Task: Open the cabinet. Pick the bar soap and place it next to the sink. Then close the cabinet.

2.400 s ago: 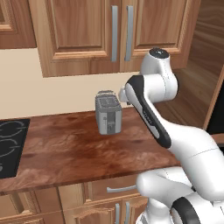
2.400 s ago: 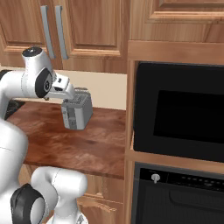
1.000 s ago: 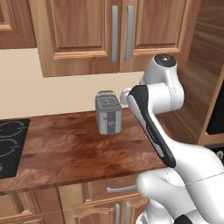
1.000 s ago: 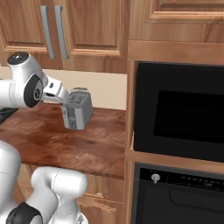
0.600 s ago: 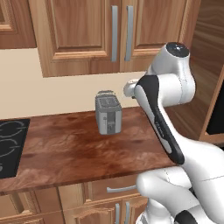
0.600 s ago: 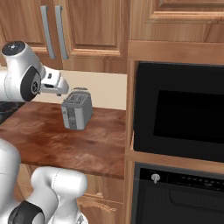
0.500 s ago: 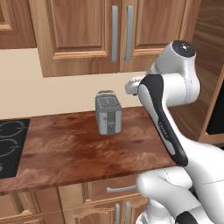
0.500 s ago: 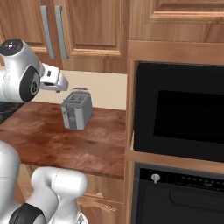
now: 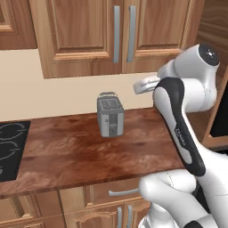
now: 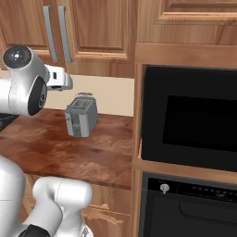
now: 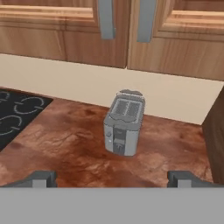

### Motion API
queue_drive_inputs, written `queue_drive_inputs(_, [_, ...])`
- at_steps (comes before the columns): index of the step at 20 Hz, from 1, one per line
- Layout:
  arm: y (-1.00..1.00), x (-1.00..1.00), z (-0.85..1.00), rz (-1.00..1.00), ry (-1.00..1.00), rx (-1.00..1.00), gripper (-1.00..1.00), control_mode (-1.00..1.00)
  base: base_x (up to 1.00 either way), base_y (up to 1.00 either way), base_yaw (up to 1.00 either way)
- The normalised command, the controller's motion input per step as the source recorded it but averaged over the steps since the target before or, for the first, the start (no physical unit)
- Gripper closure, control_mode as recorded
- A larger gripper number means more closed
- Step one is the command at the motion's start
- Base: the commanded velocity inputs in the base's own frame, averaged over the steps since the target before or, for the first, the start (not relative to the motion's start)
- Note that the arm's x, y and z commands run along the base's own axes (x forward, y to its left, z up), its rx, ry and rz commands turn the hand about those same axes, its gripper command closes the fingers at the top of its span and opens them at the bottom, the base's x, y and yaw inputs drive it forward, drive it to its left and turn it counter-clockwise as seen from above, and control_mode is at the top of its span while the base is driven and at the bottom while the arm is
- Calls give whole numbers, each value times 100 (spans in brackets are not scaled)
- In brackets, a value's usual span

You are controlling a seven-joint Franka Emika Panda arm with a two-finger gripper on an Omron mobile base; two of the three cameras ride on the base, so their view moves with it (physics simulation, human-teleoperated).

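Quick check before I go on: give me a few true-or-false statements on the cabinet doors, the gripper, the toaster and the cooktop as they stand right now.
1. Both doors of the cabinet are shut. True.
2. The gripper is clamped on a cabinet handle. False: it is open and holds nothing, with the handles above it in the hand view.
3. The toaster lies on its side. False: it stands upright on the counter, slots up.
4. The cooktop is to the left of the toaster in the left base view. True.
5. The toaster stands on the cooktop. False: it stands on the wooden counter, apart from the cooktop.
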Motion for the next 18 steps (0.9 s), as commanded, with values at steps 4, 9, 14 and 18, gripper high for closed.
queue_drive_inputs(4, [-1, 0, 5, 15, 9, 0, -100, -100, 0, 0, 0])
queue_drive_inputs(9, [0, 0, 34, 2, 14, 0, -100, -100, 0, 0, 0])
queue_drive_inputs(14, [0, 0, 40, -2, 11, 0, -100, -100, 0, 0, 0])
queue_drive_inputs(18, [12, 0, 2, -6, 2, 0, -100, -100, 0, 0, 0])
